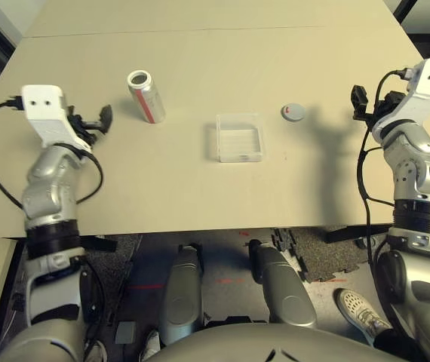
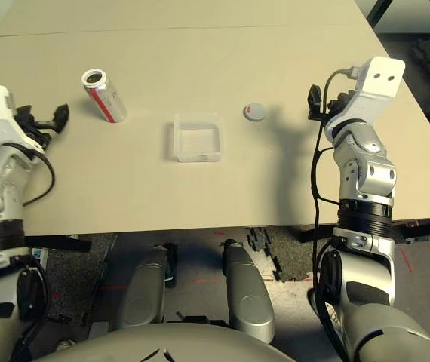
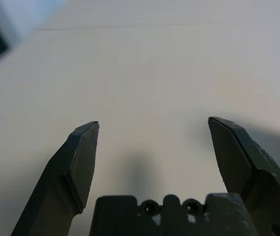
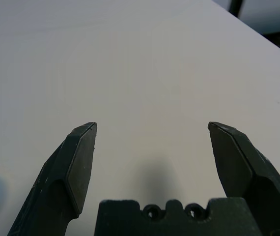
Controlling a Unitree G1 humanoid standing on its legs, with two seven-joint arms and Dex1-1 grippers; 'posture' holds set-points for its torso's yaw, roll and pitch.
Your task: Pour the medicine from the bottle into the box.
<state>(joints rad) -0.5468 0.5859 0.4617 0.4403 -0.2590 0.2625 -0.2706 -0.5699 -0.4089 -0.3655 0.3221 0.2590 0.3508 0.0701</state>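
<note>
1. Small silver-grey cylindrical bottle (image 1: 146, 96) with red-and-white label stands uncapped, far left on the beige counter (image 1: 200, 196).
2. Clear square plastic box (image 1: 239, 138) sits centre; round grey cap (image 1: 293, 112) right of it.
3. Left gripper (image 3: 152, 147) and right gripper (image 4: 152, 147): both wide open, empty, well apart from everything.

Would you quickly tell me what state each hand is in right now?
Left hand: open, holding nothing, over bare table.
Right hand: open, holding nothing, over bare table.
</note>
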